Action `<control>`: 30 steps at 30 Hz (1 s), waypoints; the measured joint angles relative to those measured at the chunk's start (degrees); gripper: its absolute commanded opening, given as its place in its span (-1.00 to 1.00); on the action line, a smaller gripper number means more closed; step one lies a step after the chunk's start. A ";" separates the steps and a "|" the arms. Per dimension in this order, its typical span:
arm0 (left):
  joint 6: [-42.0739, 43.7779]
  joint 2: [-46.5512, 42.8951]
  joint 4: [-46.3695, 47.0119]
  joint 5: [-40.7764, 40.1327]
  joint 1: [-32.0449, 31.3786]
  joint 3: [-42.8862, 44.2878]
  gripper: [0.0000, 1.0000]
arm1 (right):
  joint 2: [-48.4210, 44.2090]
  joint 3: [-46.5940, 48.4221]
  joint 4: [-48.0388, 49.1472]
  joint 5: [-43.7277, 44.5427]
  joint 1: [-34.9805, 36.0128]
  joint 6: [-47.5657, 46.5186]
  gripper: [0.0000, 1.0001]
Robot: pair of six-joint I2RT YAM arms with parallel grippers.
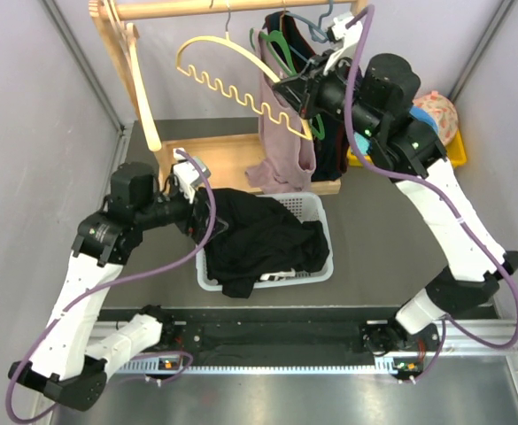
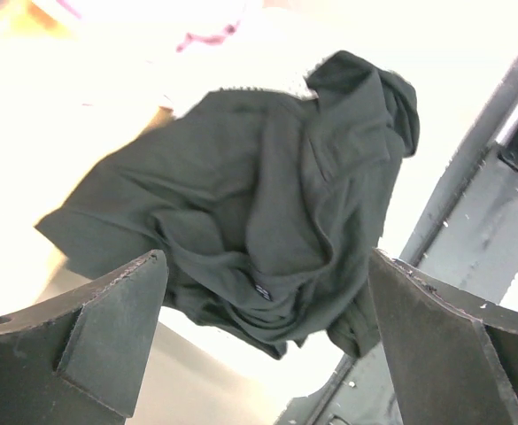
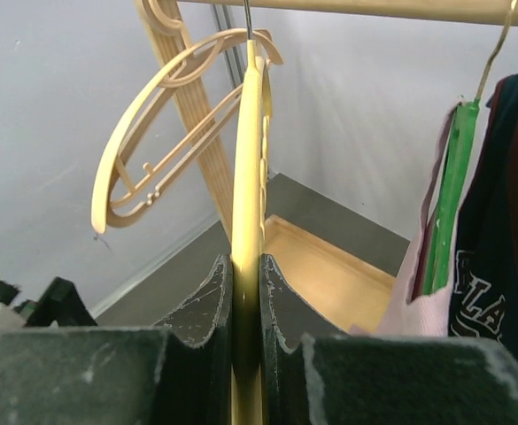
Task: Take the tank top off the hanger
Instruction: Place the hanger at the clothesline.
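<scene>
Black crumpled tank top (image 1: 260,235) heaped in white slotted plastic basket (image 1: 311,206), left gripper (image 2: 266,258) spread wide above it, yellow wavy-edged hanger (image 1: 232,78) clamped edge-on by right gripper (image 3: 245,266), hooked on wooden rail (image 1: 205,9)

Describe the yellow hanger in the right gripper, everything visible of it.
The yellow hanger is pale, glossy, plastic by the look: a curved arm with a scalloped lower edge and a thin metal hook over the wooden rod. It hangs bare, no garment on it. The right gripper is shut on it near one end, jaws pressed against both flat faces.
</scene>
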 measured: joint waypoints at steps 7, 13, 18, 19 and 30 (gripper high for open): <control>1.51 0.11 -2.62 -1.95 0.00 5.40 0.98 | 5.40 3.26 -0.09 0.52 1.01 -0.72 -1.00; 1.22 2.71 -5.40 -2.32 0.00 9.81 0.98 | 9.44 4.98 0.72 4.57 3.02 -2.82 -1.00; 1.25 3.80 -6.84 -2.10 0.00 10.62 0.98 | 11.65 5.86 2.43 8.92 6.67 -6.60 -1.00; 1.27 3.63 -6.91 -2.12 0.02 10.58 0.98 | 11.78 5.86 2.69 9.07 6.99 -6.99 -1.00; 1.07 -0.37 -6.16 -2.12 0.00 7.17 0.98 | 11.56 5.01 8.26 12.46 7.50 -9.73 -1.00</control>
